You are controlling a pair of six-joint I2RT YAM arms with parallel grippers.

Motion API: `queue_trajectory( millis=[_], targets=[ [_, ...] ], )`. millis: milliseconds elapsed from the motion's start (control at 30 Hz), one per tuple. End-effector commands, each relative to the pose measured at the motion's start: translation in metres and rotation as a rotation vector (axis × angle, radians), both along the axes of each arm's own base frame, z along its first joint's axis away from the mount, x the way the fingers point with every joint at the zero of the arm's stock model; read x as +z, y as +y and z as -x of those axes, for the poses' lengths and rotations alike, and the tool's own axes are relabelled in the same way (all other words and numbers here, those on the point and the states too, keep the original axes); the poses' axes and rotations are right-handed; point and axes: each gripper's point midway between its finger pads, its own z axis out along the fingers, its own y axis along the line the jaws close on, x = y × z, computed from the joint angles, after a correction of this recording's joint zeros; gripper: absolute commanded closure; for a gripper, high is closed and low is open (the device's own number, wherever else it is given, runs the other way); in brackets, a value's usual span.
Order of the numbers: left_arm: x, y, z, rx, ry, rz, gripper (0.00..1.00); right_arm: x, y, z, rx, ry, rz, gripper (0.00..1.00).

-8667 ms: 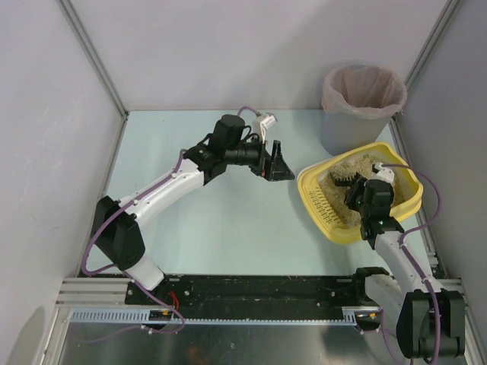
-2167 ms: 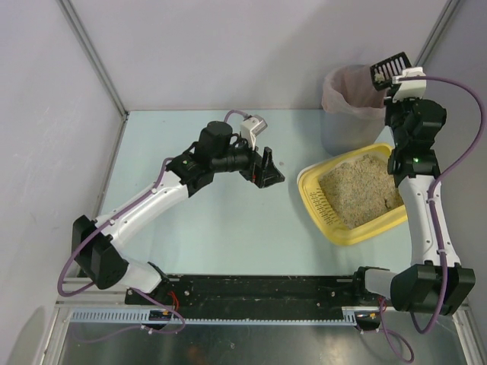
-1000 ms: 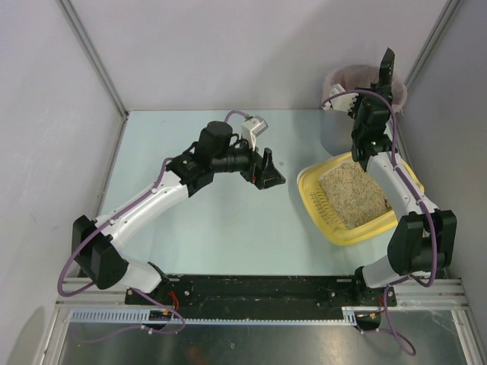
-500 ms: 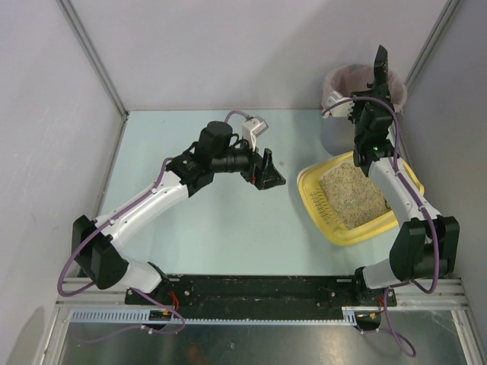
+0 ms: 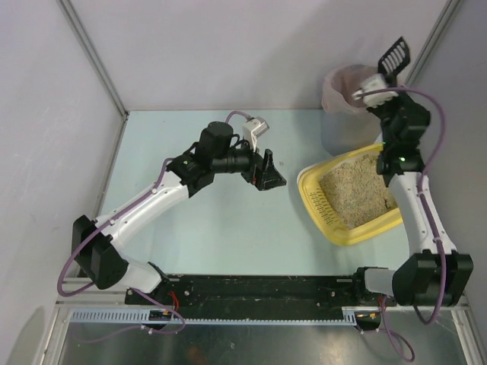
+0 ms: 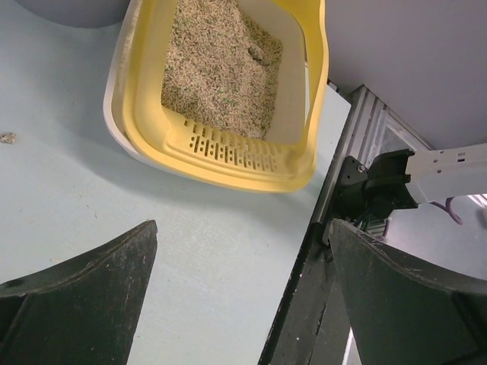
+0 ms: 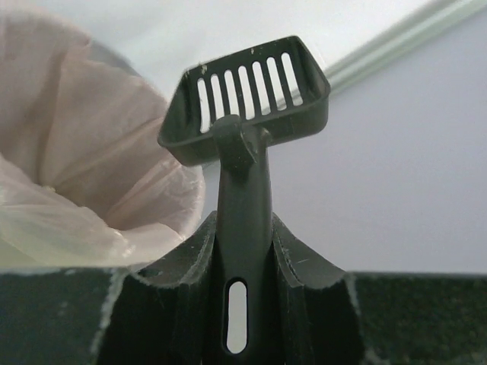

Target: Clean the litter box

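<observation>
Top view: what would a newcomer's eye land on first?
The black slotted scoop, gripped in the right end effector and raised by the pink-lined bin at the far right. Next, the yellow litter box of beige litter just in front of it, with the open, empty left end effector pointing at it.

— What stands on the table (image 5: pixel 228 228)?
— The litter box (image 5: pixel 313 199) by its right edge (set askew), and a grey bin (image 5: pixel 340 135) in the far right corner.
— Anything else?
— A small crumb (image 6: pixel 7 138) near the box.
</observation>
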Motion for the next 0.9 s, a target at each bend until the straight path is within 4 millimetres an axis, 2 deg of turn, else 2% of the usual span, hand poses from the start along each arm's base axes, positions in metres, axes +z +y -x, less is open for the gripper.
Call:
queue_trajectory(
  millis=[0, 33, 67, 167, 300, 467, 500, 567, 633, 667, 700, 767, 800, 867],
  targets=[
    [0.03, -0.003, 0.006, -0.028, -0.06, 0.052, 0.02, 0.024, 0.0, 0.026, 0.161, -0.099, -0.441, 1.0],
    [0.031, -0.003, 0.006, -0.025, -0.063, 0.054, 0.01, 0.022, -0.005, 0.028, 0.201, -0.086, -0.486, 1.0],
    [0.03, -0.004, 0.006, -0.028, -0.062, 0.053, 0.01, 0.02, -0.002, 0.03, 0.234, -0.086, -0.591, 1.0],
    [0.03, -0.004, 0.007, -0.028, -0.061, 0.051, 0.02, 0.026, 0.005, 0.037, 0.323, -0.104, -0.724, 1.0],
    [0.033, -0.004, 0.009, -0.028, -0.07, 0.056, 0.01, 0.03, 0.02, 0.045, 0.451, -0.079, -0.846, 1.0],
    [0.031, -0.002, 0.007, -0.018, -0.078, 0.049, 0.02, 0.027, 0.031, 0.055, 0.523, -0.042, -0.927, 1.0],
    [0.032, -0.003, 0.006, -0.017, -0.078, 0.051, 0.02, 0.029, 0.033, 0.058, 0.532, -0.04, -0.987, 1.0],
    [0.031, -0.003, 0.007, -0.019, -0.073, 0.051, 0.01, 0.037, 0.034, 0.068, 0.532, -0.055, -1.048, 1.0],
    [0.031, -0.003, 0.007, -0.018, -0.075, 0.05, 0.02, 0.034, 0.031, 0.074, 0.474, -0.059, -1.182, 1.0],
    [0.032, -0.002, 0.006, -0.015, -0.081, 0.05, 0.02, 0.039, 0.031, 0.083, 0.462, -0.076, -1.209, 1.0],
    [0.032, -0.001, 0.005, -0.006, -0.083, 0.048, 0.02, 0.03, 0.027, 0.086, 0.411, -0.061, -1.249, 1.0],
    [0.033, 0.004, -0.002, 0.052, -0.096, 0.041, 0.02, 0.031, 0.028, 0.101, 0.378, -0.067, -1.277, 1.0],
    [0.034, 0.007, -0.006, 0.08, -0.102, 0.035, 0.02, 0.017, 0.024, 0.106, 0.313, -0.037, -1.308, 1.0],
    [0.036, 0.016, -0.015, 0.15, -0.131, 0.024, 0.01, 0.009, 0.023, 0.116, 0.265, -0.018, -1.324, 1.0]
  ],
)
